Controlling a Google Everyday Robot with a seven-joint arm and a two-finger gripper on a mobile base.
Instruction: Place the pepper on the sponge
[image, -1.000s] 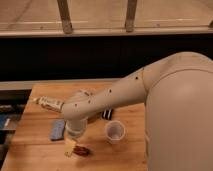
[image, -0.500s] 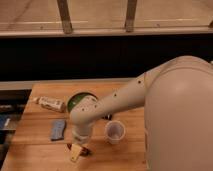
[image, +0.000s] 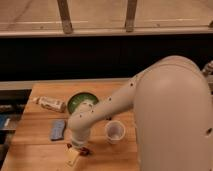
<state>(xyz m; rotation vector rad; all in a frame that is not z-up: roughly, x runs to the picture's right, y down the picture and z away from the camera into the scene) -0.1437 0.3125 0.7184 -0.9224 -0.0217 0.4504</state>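
Note:
The pepper (image: 85, 150) is a small dark red shape lying on the wooden table (image: 30, 150) near its front edge, partly covered by the arm's end. My gripper (image: 77, 146) points straight down right over the pepper's left end, a little above the table. The sponge (image: 58, 129), flat and blue-grey, lies on the table up and to the left of the gripper, a short way off. Nothing rests on the sponge.
A pale yellow part of my gripper shows beside the pepper at the front edge. A white cup (image: 115, 132) stands just right of the arm. A green bowl (image: 82, 101) and a lying bottle (image: 50, 104) sit farther back. The robot's white body (image: 172, 120) fills the right side.
The arm has swung toward the table's front and dropped. The gripper went from above the pepper down closer to it. The bowl, hidden before, now shows.

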